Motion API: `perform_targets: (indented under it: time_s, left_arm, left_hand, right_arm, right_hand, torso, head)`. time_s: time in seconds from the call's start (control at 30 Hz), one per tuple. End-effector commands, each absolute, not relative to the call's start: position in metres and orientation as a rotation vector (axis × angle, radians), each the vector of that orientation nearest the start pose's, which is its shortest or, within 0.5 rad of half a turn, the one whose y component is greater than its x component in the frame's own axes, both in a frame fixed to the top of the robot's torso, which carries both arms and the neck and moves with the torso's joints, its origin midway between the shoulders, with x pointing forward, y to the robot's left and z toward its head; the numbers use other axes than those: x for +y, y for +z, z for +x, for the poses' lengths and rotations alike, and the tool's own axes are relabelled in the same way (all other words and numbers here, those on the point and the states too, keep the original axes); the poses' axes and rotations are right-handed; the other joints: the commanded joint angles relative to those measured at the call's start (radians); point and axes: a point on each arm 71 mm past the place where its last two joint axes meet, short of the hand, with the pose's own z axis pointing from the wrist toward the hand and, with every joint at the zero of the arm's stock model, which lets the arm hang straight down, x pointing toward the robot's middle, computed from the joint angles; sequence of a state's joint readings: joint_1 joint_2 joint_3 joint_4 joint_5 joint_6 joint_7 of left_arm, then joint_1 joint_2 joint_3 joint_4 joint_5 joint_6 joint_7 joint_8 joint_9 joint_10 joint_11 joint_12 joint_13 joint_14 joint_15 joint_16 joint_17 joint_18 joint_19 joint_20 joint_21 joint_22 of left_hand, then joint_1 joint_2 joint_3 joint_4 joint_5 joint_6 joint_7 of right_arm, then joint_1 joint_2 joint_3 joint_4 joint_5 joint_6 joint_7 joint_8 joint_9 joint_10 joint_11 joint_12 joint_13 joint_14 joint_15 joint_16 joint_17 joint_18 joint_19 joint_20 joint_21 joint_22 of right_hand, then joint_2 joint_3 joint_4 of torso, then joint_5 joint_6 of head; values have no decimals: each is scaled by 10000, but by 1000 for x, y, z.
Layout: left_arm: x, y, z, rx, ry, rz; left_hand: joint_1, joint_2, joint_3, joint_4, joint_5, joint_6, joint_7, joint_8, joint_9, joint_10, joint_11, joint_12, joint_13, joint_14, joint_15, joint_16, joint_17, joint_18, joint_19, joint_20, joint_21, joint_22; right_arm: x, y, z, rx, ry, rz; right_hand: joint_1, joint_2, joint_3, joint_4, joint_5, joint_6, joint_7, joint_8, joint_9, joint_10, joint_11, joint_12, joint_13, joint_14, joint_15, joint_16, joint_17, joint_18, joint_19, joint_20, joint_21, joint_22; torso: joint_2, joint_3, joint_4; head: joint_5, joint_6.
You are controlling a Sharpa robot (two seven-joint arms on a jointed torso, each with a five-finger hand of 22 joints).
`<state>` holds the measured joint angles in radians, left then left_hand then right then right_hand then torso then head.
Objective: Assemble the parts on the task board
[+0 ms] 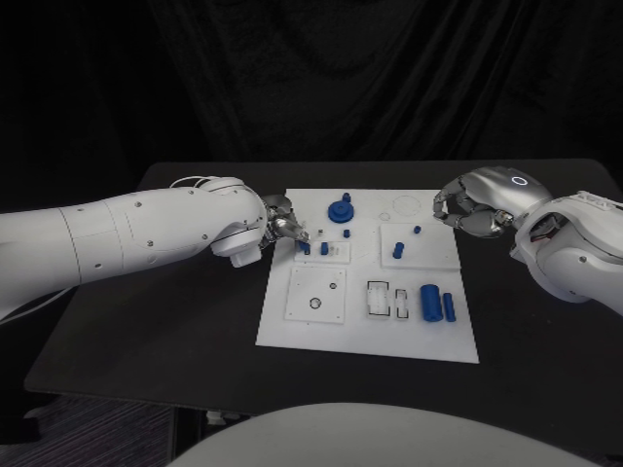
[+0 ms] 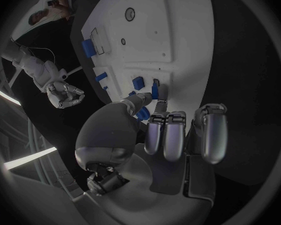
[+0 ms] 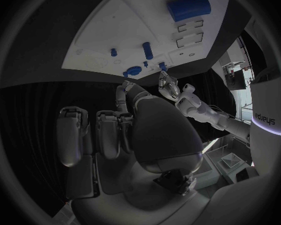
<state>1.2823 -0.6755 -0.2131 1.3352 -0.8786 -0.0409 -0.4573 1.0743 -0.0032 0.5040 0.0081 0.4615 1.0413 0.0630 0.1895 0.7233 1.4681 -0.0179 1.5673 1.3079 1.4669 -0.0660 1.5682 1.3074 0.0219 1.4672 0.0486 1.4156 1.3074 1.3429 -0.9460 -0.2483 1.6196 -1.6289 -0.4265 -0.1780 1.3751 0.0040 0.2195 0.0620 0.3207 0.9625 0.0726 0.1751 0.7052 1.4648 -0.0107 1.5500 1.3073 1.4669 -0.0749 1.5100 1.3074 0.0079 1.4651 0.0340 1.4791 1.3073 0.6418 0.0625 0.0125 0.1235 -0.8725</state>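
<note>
black table [image 1: 158, 321] bears the white task board [image 1: 368, 336], dark backdrop.

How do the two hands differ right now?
The left hand reaches over the task board, fingertips among the small blue parts near its left edge; the right hand hangs at the board's far right corner, fingers curled in, holding nothing. Both are silver, on white arms.
</note>
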Motion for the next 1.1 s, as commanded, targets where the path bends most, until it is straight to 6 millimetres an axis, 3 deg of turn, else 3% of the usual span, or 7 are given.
perform_targets:
  time_s: [0.03,0.57,1.1]
  left_arm:
    - [191,-250,501,22823,-4850,-3637]
    - [192,-255,501,22552,-5006,-3831]
    - [195,-257,500,22419,-4966,-3697]
  left_hand:
    - [-21,40,71,-14,24,-3,-52,40,18,1027,14,35,2629,1039,22,26,2634,167,209,-4,-27,2124]
    - [-24,64,94,5,9,-13,-50,45,24,1027,15,35,2629,1039,22,26,2634,170,200,-4,-42,2119]
    - [-16,83,115,15,3,-26,-48,50,31,1027,16,35,2629,1039,22,26,2634,172,196,-4,-49,2117]
  right_arm:
    - [-228,-179,463,15801,4565,-3165]
    - [-230,-180,463,15827,4536,-3145]
    - [-230,-181,463,15867,4519,-3145]
  right_hand:
    - [90,20,53,-20,45,52,-13,39,14,792,21,-42,2305,778,24,-62,1369,181,608,38,-65,2290]
    - [82,18,64,-31,45,58,-14,29,20,798,18,-38,2310,778,22,-63,1369,183,603,39,-76,2287]
    - [82,18,64,-31,45,58,-14,29,20,798,18,-38,2310,778,22,-63,1369,183,603,39,-76,2287]
  torso:
    - [-6,5,-7]
    - [-26,-15,-22]
    - [-13,-5,-22]
  head:
    - [-13,-2]
    - [1,-2]
    - [15,-2]
